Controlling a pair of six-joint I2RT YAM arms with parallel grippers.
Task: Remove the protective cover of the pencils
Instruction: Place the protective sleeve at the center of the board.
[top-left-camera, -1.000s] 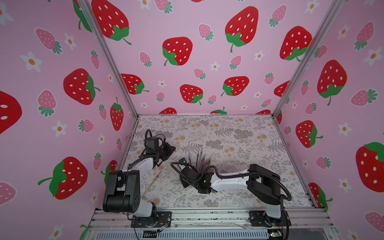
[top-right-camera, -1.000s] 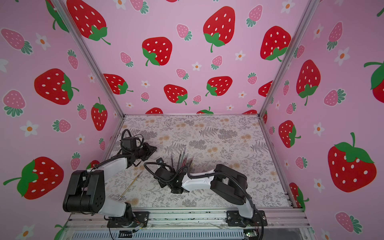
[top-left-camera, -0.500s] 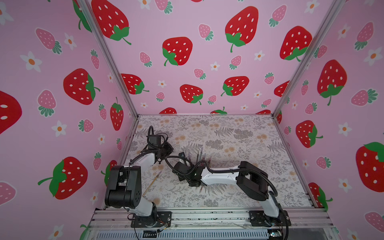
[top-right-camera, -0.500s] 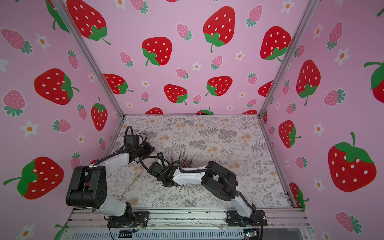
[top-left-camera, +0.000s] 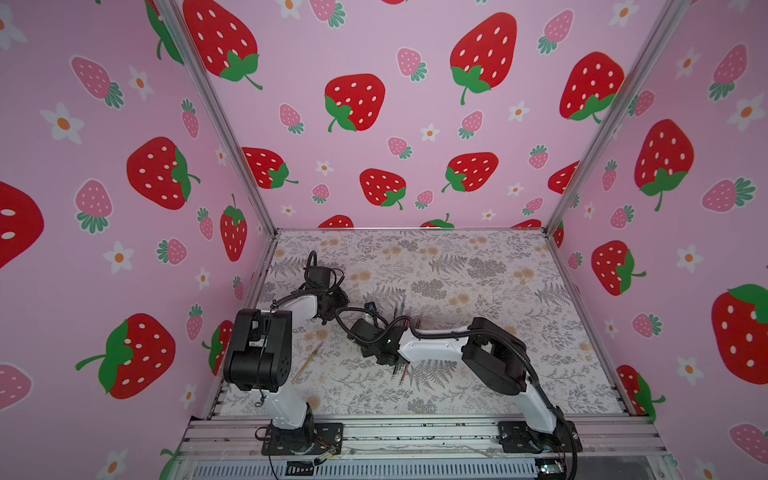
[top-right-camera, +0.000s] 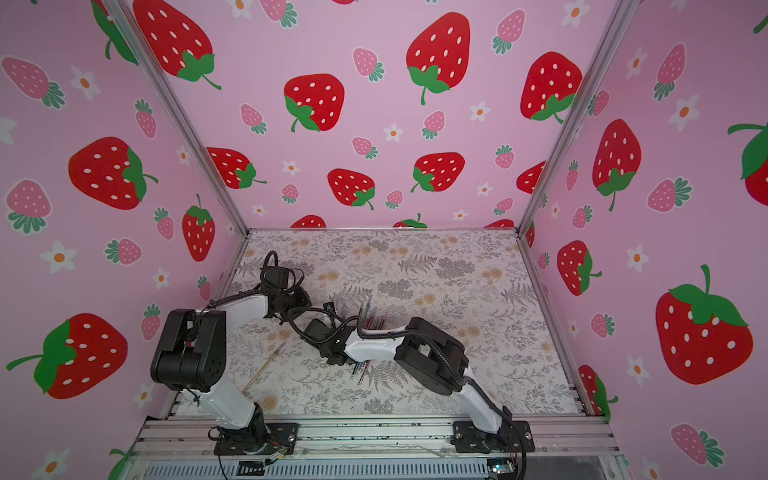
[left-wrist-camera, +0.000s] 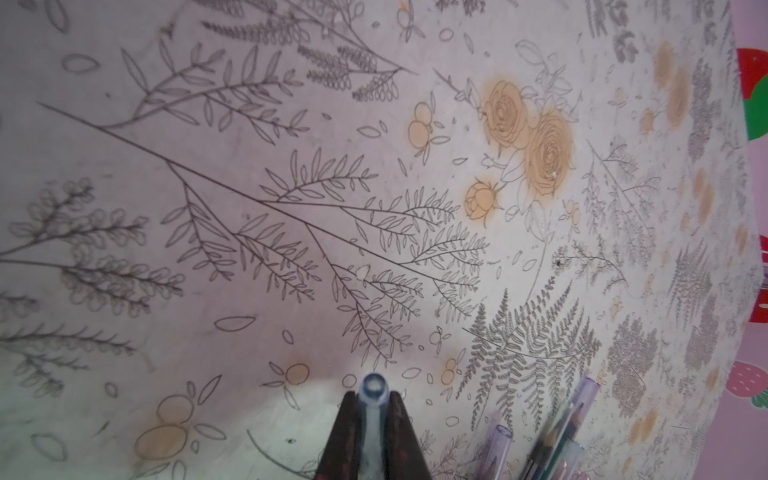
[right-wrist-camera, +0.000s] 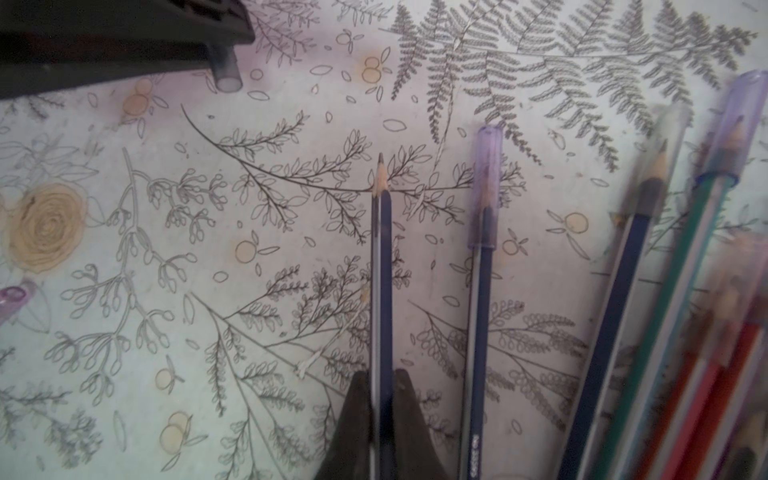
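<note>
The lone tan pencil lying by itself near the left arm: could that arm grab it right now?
Probably not yet. The tan pencil lies unobstructed nearby, but the left gripper is shut on a clear cap and would have to drop it first.

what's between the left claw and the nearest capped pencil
Nothing lying there: in the left wrist view only bare table separates the left claw from the nearest capped pencil. But the claw is shut on a loose cap, so its jaws are full.
</note>
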